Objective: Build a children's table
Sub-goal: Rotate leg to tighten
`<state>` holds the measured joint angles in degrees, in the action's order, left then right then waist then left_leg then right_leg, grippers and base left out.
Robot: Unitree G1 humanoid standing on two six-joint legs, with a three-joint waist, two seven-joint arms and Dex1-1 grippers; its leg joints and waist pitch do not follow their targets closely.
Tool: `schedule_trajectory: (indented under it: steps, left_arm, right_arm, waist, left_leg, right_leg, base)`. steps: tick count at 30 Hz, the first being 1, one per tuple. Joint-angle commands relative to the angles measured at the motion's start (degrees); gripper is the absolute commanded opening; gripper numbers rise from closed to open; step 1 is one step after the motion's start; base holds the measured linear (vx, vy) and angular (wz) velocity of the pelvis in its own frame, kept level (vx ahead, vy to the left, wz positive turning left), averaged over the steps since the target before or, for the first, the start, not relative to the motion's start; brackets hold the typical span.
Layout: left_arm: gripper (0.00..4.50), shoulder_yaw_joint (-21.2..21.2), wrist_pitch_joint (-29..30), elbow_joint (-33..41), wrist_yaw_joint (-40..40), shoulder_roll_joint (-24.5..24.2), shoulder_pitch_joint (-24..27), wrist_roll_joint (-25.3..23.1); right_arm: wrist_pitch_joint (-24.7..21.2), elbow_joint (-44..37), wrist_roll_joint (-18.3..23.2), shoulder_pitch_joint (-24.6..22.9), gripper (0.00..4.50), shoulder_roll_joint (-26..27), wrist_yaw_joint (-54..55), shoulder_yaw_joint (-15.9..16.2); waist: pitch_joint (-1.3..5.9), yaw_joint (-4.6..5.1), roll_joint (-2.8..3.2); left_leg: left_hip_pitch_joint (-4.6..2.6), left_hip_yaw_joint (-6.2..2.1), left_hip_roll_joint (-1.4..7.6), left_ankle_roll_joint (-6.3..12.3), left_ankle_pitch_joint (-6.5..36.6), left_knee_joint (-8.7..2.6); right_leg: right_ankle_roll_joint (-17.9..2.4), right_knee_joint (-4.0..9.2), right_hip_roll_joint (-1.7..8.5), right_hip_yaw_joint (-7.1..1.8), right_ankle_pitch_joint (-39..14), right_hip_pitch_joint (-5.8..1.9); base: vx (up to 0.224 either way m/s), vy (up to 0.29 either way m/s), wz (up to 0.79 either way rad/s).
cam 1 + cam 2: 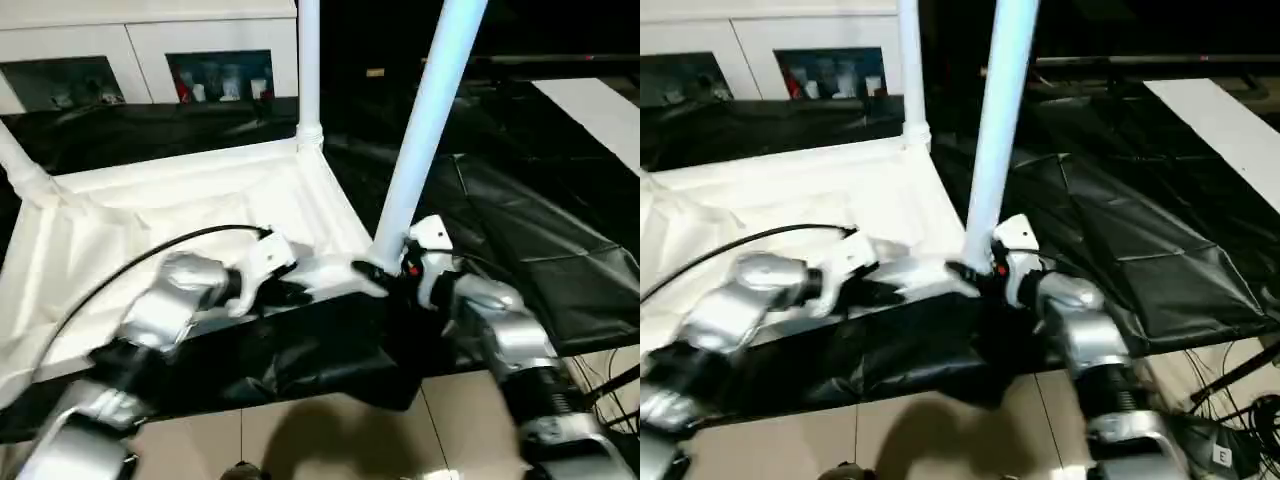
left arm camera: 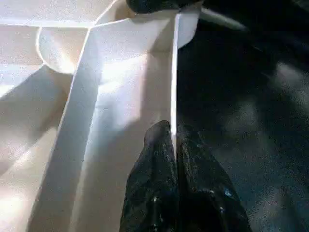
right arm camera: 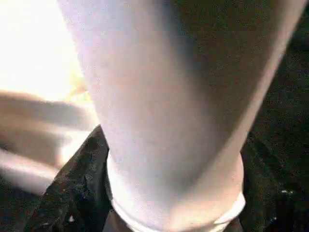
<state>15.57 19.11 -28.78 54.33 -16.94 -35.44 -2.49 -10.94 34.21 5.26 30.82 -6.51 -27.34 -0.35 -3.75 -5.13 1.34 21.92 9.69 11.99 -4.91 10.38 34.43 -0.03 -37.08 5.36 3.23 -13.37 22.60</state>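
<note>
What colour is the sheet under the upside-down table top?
Black. The sheet beneath the white table top shows best in the left eye view.

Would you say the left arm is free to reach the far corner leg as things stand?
Probably not yet: the left gripper is shut on the table top's rim, at the near edge, and would have to let go. The far corner leg stands across the open underside, otherwise unobstructed.

Head pair downward; wrist views close-up
</note>
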Motion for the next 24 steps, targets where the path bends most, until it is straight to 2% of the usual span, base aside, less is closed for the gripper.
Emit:
schedule_trajectory:
  steps: [1, 5, 9, 13, 15, 17, 18, 19, 20, 21, 22, 24]
  left_arm:
    - [0.00, -1.97, 0.69, -2.44, -8.33, 3.76, -2.68, 0.38]
    - [0.00, -2.90, 1.15, -6.70, -15.74, 7.86, -5.67, -0.65]
    - [0.00, -1.76, -0.06, -7.93, -16.70, 9.37, -6.28, -1.82]
    - [0.00, -1.33, -0.65, -7.80, -15.32, 9.24, -5.93, -2.11]
    - [0.00, -1.22, -0.71, -7.72, -14.98, 8.90, -5.82, -2.12]
    - [0.00, -1.17, -1.19, -7.91, -14.60, 8.66, -5.86, -2.07]
    - [0.00, -0.81, -2.54, -7.25, -11.83, 7.41, -5.47, -1.77]
    - [0.00, -0.74, -2.79, -7.12, -11.36, 7.22, -5.40, -1.73]
    - [0.00, -0.65, -3.13, -6.95, -10.71, 6.96, -5.31, -1.68]
    - [0.00, -0.20, -3.93, -5.50, -7.84, 5.44, -4.55, -1.42]
    - [0.00, -0.20, -3.93, -5.50, -7.84, 5.44, -4.55, -1.42]
    - [0.00, 0.34, -5.08, -3.30, -3.45, 3.42, -3.20, -0.61]
  right_arm:
    - [-2.33, 4.64, 1.53, 0.15, 2.78, 4.67, 3.74, 1.22]
    - [0.08, 11.47, 1.22, 4.23, 2.78, 8.62, 14.60, -1.62]
    - [5.24, 16.15, -0.03, 7.39, 2.78, 10.75, 19.75, -2.80]
    - [7.26, 15.90, 1.97, 7.95, 2.78, 11.64, 11.90, -3.42]
    - [7.22, 14.93, 2.92, 7.69, 3.34, 11.64, 8.99, -3.51]
    - [7.54, 14.62, 3.32, 7.68, 3.48, 11.55, 8.38, -3.75]
    - [8.33, 12.70, 3.93, 7.30, 3.51, 10.26, 5.76, -3.39]
    - [8.43, 12.49, 4.01, 7.28, 3.79, 10.05, 5.40, -3.32]
    - [8.57, 12.19, 4.12, 7.25, 3.79, 9.75, 4.90, -3.21]
    - [8.02, 9.96, 4.11, 6.62, 3.92, 7.51, 1.17, -1.84]
    - [8.02, 9.96, 4.11, 6.62, 3.97, 7.51, 1.17, -1.84]
    - [7.69, 7.14, 2.80, 5.17, 4.26, 3.72, -4.45, 0.49]
  waist:
    - [3.81, 0.14, 0.26]
    - [3.89, 0.15, 0.19]
    - [4.06, 0.14, 0.12]
    - [3.95, 0.12, 0.00]
    - [3.84, 0.16, -0.02]
    - [3.83, 0.15, -0.04]
    - [3.78, 0.15, 0.00]
    - [3.82, 0.27, -0.14]
    - [3.93, 0.46, -0.14]
    - [4.05, 0.57, -0.10]
    - [4.07, 0.68, -0.16]
    - [4.16, 0.68, -0.06]
  left_leg:
    - [-1.12, 0.17, 0.60, 0.35, 8.09, -4.18]
    - [-1.20, 0.16, 0.45, -0.72, 9.33, -4.33]
    - [-0.80, 0.11, 0.34, -0.06, 8.37, -4.26]
    - [-0.64, 0.17, 0.30, 1.21, 8.20, -4.23]
    - [-0.64, 0.16, 0.35, 1.65, 8.88, -4.32]
    - [-0.64, 0.17, 0.36, 1.95, 9.33, -4.33]
    - [-0.54, 0.11, 0.36, 2.41, 9.88, -4.35]
    - [-0.29, 0.08, 0.31, 2.63, 9.42, -4.35]
    - [0.06, -0.11, 0.27, 2.73, 7.46, -4.34]
    - [-0.18, -0.04, 0.19, 3.18, 6.38, -4.13]
    - [-0.09, 0.01, 0.19, 3.52, 5.84, -4.03]
    - [-0.12, 0.08, 0.21, 4.71, 4.20, -3.79]
  right_leg:
    - [-15.03, 4.37, 2.35, -2.14, -0.05, -2.93]
    - [-13.78, 4.73, 2.31, -2.26, -2.18, -2.74]
    - [-13.24, 4.62, 2.30, -2.20, -0.34, -2.83]
    - [-13.07, 4.60, 2.19, -2.23, 0.90, -2.87]
    - [-13.18, 4.73, 2.19, -2.22, 0.17, -2.81]
    - [-13.29, 4.78, 2.24, -2.26, -0.19, -2.83]
    - [-13.13, 4.83, 2.27, -2.25, -0.53, -2.88]
    - [-12.95, 4.79, 2.26, -2.24, -0.08, -3.05]
    - [-12.93, 4.45, 2.17, -2.13, 1.85, -3.28]
    - [-13.51, 4.38, 2.03, -2.14, 3.59, -3.07]
    - [-13.84, 4.26, 1.97, -2.16, 4.65, -3.11]
    - [-14.92, 4.03, 1.96, -2.16, 7.73, -3.17]
  base:
    - [0.000, 0.000, 0.00]
    - [0.000, 0.000, 0.00]
    - [0.000, 0.000, 0.00]
    - [0.000, 0.000, 0.00]
    - [0.000, 0.000, 0.00]
    - [0.000, 0.000, 0.00]
    - [0.000, 0.000, 0.00]
    - [0.000, 0.000, 0.00]
    - [0.000, 0.000, 0.00]
    - [0.000, 0.000, 0.00]
    - [0.000, 0.000, 0.00]
    - [0.000, 0.000, 0.00]
